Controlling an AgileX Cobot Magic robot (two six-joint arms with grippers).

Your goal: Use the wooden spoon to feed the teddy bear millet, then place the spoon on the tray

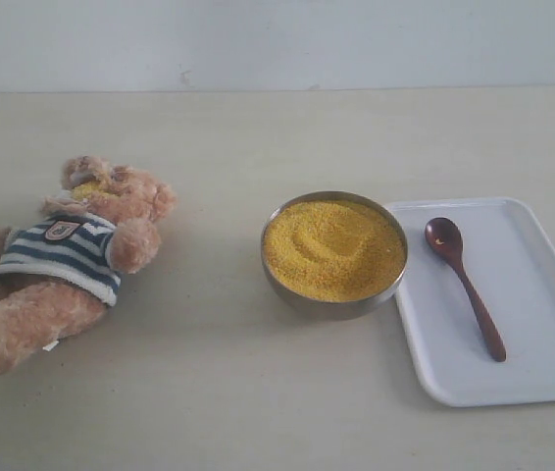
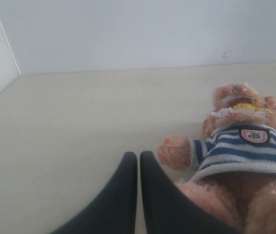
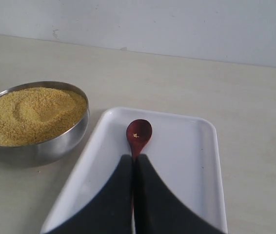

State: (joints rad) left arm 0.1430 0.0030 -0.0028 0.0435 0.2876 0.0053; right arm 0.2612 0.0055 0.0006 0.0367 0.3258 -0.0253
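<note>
Nearest the lens, my left end effector (image 2: 138, 155) was pressed shut on nothing, just beside the teddy bear (image 1: 57, 257). The bear lay on its back at the left of the desk (image 1: 258, 392), fluffy and tan in a blue-and-white striped shirt, with yellow grains on its muzzle. Mid-desk, millet (image 1: 333, 247) heaped a metal bowl (image 1: 331, 306). Just right of it, the wooden spoon (image 1: 469, 291) lay in the white tray (image 1: 542, 324), a few grains in its bowl. My right end effector (image 3: 134, 158), also closed and empty, hovered in front of the tray. Only the wrist views showed my end effectors; only the exterior view showed bear and spoon together.
</note>
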